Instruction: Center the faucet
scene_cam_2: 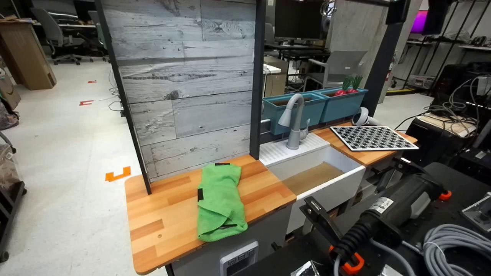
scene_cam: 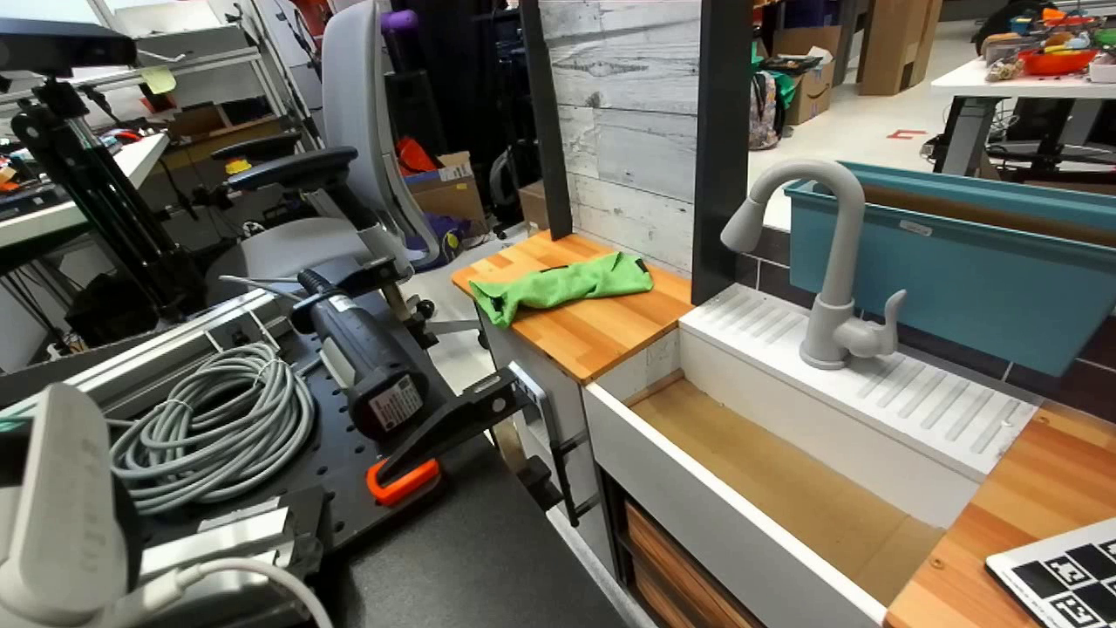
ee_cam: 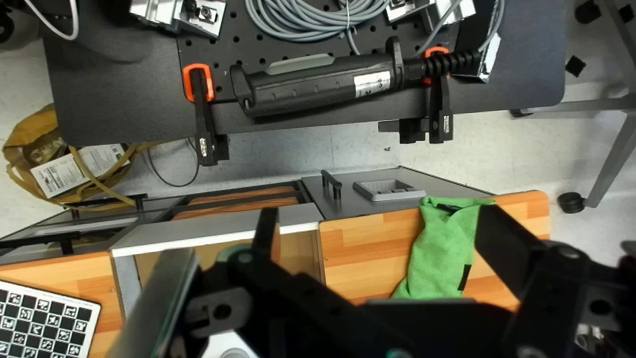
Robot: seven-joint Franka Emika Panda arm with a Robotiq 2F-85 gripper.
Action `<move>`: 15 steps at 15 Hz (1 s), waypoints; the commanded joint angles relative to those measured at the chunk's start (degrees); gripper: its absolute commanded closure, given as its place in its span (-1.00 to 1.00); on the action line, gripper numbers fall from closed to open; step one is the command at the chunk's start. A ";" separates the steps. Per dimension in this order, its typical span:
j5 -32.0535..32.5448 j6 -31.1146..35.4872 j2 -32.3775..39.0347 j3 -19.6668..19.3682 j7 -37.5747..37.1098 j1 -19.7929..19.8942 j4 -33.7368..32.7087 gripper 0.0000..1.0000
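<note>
The faucet (scene_cam: pixel 844 253) stands upright on the grooved drainboard (scene_cam: pixel 924 397) along the back edge of the bench (scene_cam_2: pixel 172 214), behind the sink (scene_cam: pixel 724 528). Its spout (scene_cam: pixel 815 171) hooks sideways toward the black post (scene_cam: pixel 724 131) rather than out over the middle of the sink, so the centering looks yet to be done. In the wrist view the tool (ee_cam: pixel 378 221) has its two fingers (ee_cam: pixel 502 248) spread wide, with nothing seen held; it is high above the bench. The step in hand is probably the approach. The next move likely calls for reaching the spout, straddling it or pressing from the post side, and swinging it toward the front edge.

The post rises at the back edge near the spout's tip, and a teal planter box (scene_cam: pixel 968 279) sits close behind the faucet, so room there seems tight. Forward, over the sink, looks freer. A green cloth (scene_cam_2: pixel 222 199) reaches the front edge beside the sink; a ChArUco board (scene_cam_2: pixel 374 138) lies at the opposite end, both low.
</note>
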State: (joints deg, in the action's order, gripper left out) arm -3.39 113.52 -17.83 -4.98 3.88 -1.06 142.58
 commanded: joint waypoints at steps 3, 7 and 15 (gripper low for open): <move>-8.64 6.83 7.59 -0.60 -5.25 1.60 -4.18 -1.00; -16.27 13.08 18.02 -1.36 -9.07 2.87 -11.63 -1.00; -30.47 21.54 42.32 -0.34 -17.48 7.38 -31.48 -1.00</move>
State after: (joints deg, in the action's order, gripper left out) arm -30.23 131.98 16.03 -6.73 -9.91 4.75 118.80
